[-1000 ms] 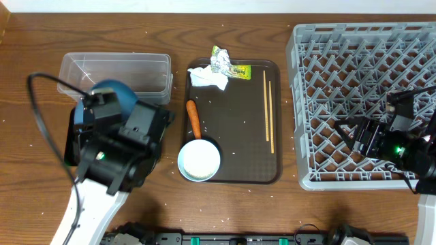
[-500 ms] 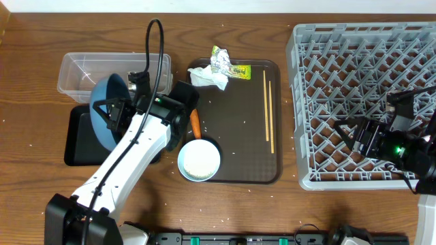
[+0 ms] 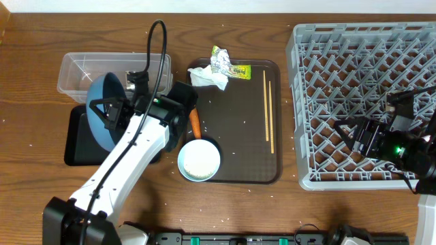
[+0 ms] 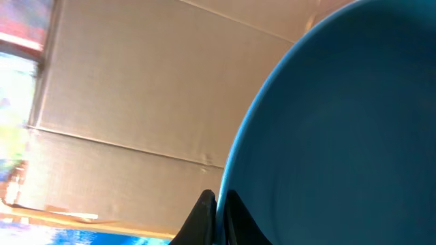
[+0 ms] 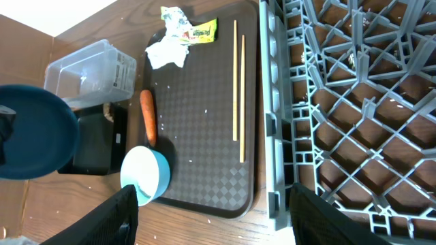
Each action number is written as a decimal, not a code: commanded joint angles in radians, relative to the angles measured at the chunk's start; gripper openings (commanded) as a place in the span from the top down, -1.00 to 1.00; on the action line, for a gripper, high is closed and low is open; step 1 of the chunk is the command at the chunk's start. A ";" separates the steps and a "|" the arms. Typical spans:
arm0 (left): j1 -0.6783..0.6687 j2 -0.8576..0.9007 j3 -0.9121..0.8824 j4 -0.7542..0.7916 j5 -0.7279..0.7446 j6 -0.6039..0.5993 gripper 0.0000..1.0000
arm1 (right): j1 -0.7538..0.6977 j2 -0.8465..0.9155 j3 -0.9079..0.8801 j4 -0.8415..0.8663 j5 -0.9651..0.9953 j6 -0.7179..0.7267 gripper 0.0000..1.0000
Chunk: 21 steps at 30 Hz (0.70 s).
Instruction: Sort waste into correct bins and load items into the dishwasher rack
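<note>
Left claw: the left gripper (image 3: 107, 114) is clamped on the rim of the dark blue dish (image 3: 101, 109). Its fingers (image 4: 204, 211) almost meet across the edge, and the dish stands tilted on its side.
Beneath the left claw: the clear tub (image 3: 82, 68) lies just beyond it and the black tray (image 3: 73, 148) just nearer. The dish hangs over where the two meet.
Right of the left claw: the rim of the brown serving tray (image 3: 238, 122) is close by. It carries the carrot stick (image 3: 194, 119), white bowl (image 3: 199, 160), white napkin (image 3: 208, 78), yellow-green wrapper (image 3: 231, 68) and wooden sticks (image 3: 268, 112).
Right claw: the right gripper (image 3: 346, 134) is spread wide and holds nothing. It hangs above the lattice floor of the dishwasher rack (image 3: 361, 41).
Edges: the rack's left wall sits just beside the serving tray's right rim.
Open room: wooden table (image 3: 34, 41) shows left of the left claw.
Room: behind the dish, the left wrist view shows a beige panelled wall (image 4: 122, 102).
</note>
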 commanded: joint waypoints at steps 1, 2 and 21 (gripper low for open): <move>-0.033 -0.069 0.056 0.000 0.127 -0.056 0.88 | 0.014 0.001 0.013 -0.003 -0.001 -0.031 -0.30; -0.050 -0.093 0.087 0.001 0.177 -0.056 0.88 | 0.014 0.001 0.013 -0.003 -0.001 -0.039 -0.31; -0.214 -0.328 0.269 0.313 1.297 0.069 0.88 | 0.320 0.001 0.013 0.120 -0.279 -0.221 -0.49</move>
